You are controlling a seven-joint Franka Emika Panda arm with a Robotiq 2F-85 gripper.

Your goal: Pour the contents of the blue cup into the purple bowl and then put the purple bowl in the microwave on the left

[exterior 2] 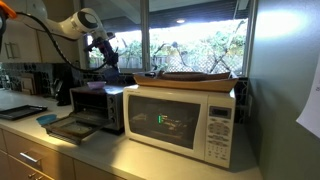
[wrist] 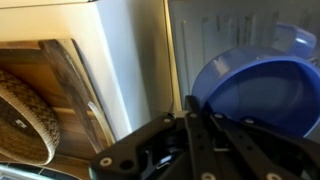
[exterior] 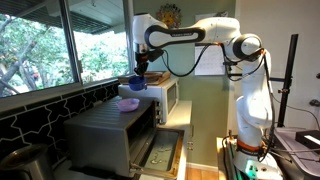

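Blue cup (exterior: 138, 84) is held aloft by the gripper (exterior: 140, 72), whose jaws are closed tight on the cup's wall near the rim. The cup is seen nearly upright above and beside the purple bowl (exterior: 129, 103), which rests on the roof of the microwave, the dark-grey oven whose drop-down door (exterior: 160, 152) is let down. The cup is judged light and stiff with a smooth wall, so a pinch across that thin wall should hold, though some swing about the pinch point may be expected as it is moved. The bowl is judged light as well, shallow and wide. Its rim is the likeliest place for a narrow pincer to be set, and a tilt and a spill are to be feared if it is lifted by one edge. In the wrist view the cup (wrist: 255, 90) is shown close up, open mouth just past the dark fingers (wrist: 190, 140), yet its contents cannot be made out and the bowl cannot be picked out with certainty. A woven basket (wrist: 22, 115) and a wooden board (wrist: 70, 80) are shown there, off to the cup's side. Only in an exterior view is the cup's place above and beside the bowl made plain. In an exterior view the white microwave (exterior 2: 180, 122) fills the foreground, and cup and bowl are small but can be told apart.
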